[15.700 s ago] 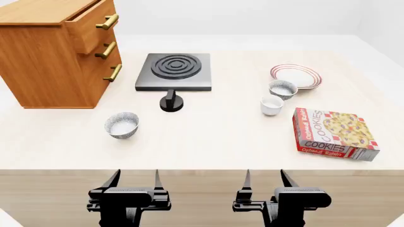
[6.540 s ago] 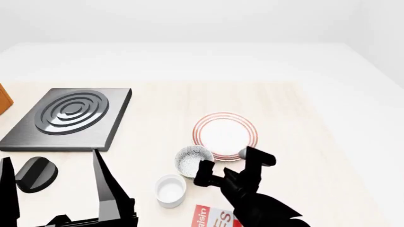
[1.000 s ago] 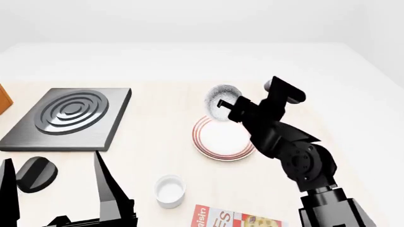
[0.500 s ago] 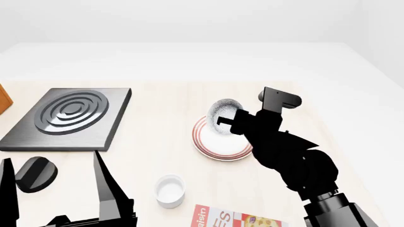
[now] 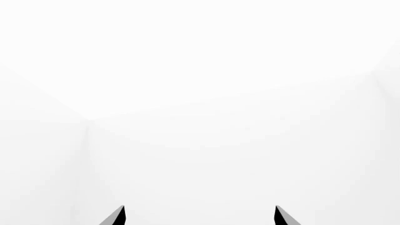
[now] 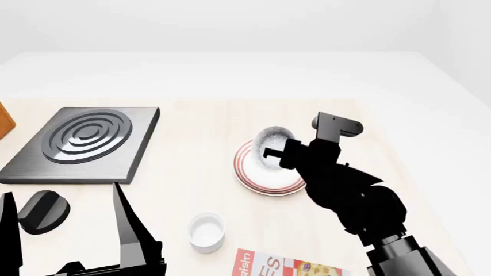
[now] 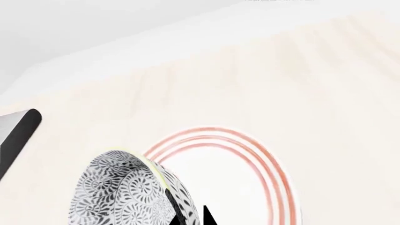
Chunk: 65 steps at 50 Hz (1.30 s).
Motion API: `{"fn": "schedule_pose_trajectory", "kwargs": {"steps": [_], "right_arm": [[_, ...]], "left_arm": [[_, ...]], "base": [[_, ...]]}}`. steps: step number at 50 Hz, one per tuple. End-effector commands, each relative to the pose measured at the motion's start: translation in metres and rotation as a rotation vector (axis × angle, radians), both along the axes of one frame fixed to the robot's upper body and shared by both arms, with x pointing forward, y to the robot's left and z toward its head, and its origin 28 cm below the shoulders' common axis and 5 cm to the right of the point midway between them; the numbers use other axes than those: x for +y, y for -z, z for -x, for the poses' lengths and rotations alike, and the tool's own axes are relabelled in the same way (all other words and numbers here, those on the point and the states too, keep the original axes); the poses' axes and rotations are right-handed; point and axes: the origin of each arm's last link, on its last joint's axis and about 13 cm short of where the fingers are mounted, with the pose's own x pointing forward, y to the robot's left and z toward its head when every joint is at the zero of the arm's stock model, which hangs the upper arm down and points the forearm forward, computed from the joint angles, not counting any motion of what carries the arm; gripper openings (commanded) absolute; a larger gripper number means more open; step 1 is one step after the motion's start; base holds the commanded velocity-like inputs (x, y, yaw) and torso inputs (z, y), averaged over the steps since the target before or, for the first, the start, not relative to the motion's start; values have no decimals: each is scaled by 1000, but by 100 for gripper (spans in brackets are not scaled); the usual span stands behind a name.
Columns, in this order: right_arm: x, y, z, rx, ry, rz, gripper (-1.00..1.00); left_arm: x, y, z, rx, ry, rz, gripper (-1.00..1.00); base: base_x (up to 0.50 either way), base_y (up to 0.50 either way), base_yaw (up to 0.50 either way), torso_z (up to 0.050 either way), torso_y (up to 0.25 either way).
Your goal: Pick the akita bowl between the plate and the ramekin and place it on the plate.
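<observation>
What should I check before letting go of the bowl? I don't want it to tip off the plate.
1. Grip: right gripper holds the akita bowl by its rim: ok.
2. Position: bowl over the plate in the head view: ok.
3. Bowl attitude: tilted steeply in the right wrist view, patterned outside facing the camera: not ok.
4. Contact with the plate: cannot tell.
5. Ramekin clear of the plate: ok.
6. Left gripper low and open, away from the plate: ok.
</observation>
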Motion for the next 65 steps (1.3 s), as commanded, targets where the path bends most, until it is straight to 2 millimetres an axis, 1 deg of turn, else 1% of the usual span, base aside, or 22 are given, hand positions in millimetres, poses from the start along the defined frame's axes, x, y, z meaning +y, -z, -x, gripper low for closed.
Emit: {"fn": "schedule_pose_trajectory", "kwargs": {"steps": [1, 5, 8, 17, 26, 44, 57, 65], "right_arm": [[4, -10, -10, -54, -10, -33, -100], [9, -15, -14, -67, -24, -67, -100], [11, -14, -15, -63, -33, -62, -100], [12, 5, -20, -24, -21, -23, -100], [12, 13, -26, -10, -8, -9, -100], [13, 19, -28, -2, -13, 2, -100], [11, 18, -40, -22, -2, 2, -100], [13, 22, -41, -12, -11, 9, -100]], "left_arm": [[3, -2, -1, -17, -14, -1, 100], [4, -2, -1, -17, -16, 1, 100], [5, -2, -1, -16, -21, 4, 100], [6, -2, -1, -16, -25, 4, 100], [7, 0, -1, -12, -31, 7, 100], [7, -1, -2, -14, -31, 4, 100], [8, 0, -2, -9, -35, 1, 100], [8, 0, -1, -9, -33, -1, 100]], "base": [[0, 0, 0, 0, 0], [0, 0, 0, 0, 0], [0, 0, 0, 0, 0], [0, 0, 0, 0, 0], [0, 0, 0, 0, 1], [0, 0, 0, 0, 0], [0, 0, 0, 0, 1], [0, 0, 0, 0, 0]]}}
